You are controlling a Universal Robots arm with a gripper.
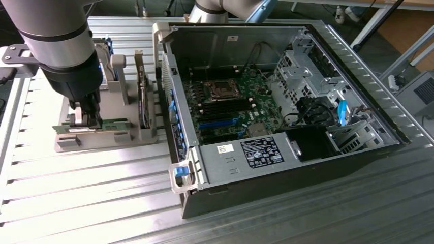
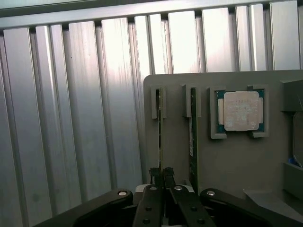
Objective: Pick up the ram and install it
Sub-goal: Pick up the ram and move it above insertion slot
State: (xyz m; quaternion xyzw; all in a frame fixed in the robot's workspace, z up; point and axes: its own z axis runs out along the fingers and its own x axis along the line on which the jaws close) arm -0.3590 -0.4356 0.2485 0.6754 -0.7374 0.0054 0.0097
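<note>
The ram (image 2: 160, 127) is held on edge just above a slot of the grey holder (image 2: 227, 161), a thin green stick seen edge-on. My gripper (image 2: 161, 174) is shut on its middle, with a black finger on each side of the board. A twin ram stick (image 2: 193, 127) stands in the neighbouring slot, untouched. In the exterior view my gripper (image 1: 84, 121) reaches down into the holder (image 1: 101, 141) at the exterior view's left, with a green board edge (image 1: 114, 123) showing beside it. The open computer case (image 1: 271, 101) lies to the exterior view's right, its motherboard (image 1: 227, 99) exposed.
A square silver processor (image 2: 240, 111) sits in its own pocket of the holder. A dark expansion card (image 1: 144, 101) stands upright in the holder between my gripper and the case wall. Everything rests on a ribbed aluminium table (image 1: 88, 193). Cables and drive cages fill the case's far side.
</note>
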